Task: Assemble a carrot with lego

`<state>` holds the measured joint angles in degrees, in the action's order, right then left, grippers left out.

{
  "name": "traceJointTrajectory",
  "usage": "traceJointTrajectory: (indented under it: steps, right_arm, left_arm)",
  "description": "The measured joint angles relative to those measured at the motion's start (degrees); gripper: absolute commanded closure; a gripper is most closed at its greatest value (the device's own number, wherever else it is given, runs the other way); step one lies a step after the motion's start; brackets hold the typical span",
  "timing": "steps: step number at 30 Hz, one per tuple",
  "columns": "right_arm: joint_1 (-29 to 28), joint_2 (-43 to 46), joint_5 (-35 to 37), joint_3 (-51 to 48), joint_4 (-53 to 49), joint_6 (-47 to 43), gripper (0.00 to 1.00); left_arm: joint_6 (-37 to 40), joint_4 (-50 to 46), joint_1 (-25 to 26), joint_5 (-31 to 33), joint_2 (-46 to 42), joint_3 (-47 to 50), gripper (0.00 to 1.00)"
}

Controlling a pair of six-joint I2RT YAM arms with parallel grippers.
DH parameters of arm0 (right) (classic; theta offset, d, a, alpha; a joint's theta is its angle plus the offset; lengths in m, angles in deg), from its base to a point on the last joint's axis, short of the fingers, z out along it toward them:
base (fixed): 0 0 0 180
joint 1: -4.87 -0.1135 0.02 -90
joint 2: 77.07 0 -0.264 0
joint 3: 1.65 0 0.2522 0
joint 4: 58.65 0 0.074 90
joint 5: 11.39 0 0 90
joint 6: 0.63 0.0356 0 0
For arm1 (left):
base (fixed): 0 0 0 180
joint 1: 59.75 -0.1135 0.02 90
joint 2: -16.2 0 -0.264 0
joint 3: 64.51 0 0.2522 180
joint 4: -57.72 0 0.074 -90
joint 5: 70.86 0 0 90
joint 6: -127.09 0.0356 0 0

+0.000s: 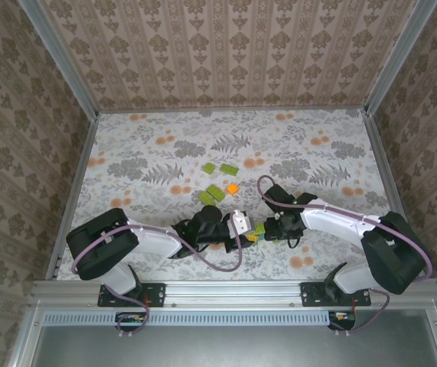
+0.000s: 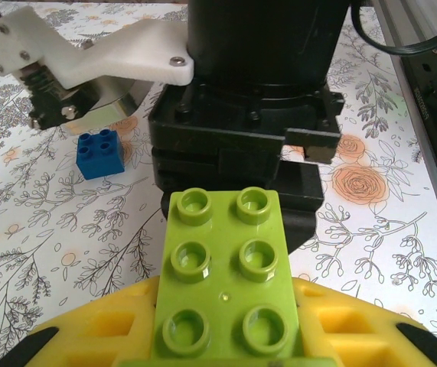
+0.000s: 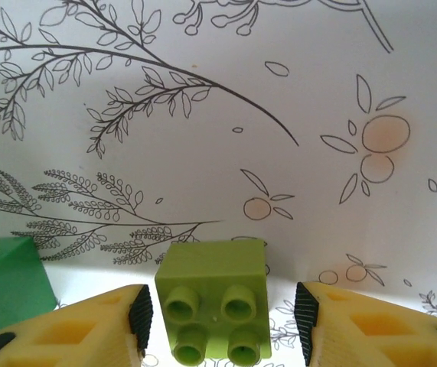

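Note:
My left gripper is shut on a long lime-green lego brick, studs facing its camera, clamped between the yellow fingers. In the top view both grippers meet low at the table's near middle: left gripper, right gripper, with a bit of lime green between them. My right gripper is open around a small lime-green 2x2 brick, with a gap on each side. A dark green brick sits just left of it. The carrot is hidden.
Loose bricks lie beyond the grippers: lime-green ones and an orange one. A blue brick sits on the floral tablecloth. The right arm's black wrist stands close in front of the left gripper.

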<state>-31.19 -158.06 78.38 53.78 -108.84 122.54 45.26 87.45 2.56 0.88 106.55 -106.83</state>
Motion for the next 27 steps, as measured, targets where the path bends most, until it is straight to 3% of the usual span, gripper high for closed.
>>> traceJointTrajectory:
  steps: [16, 27]
  right_arm:
    - [0.0, -0.13, 1.75, 0.74, -1.92, -0.44, 0.69]
    - [-0.15, 8.76, 4.7, 9.22, -11.98, -0.5, 0.71]
  left_arm:
    - [0.0, 0.0, -0.22, -0.02, 0.0, 0.0, 0.67]
    - [0.46, -3.08, -0.55, -0.15, 0.02, 0.24, 0.49]
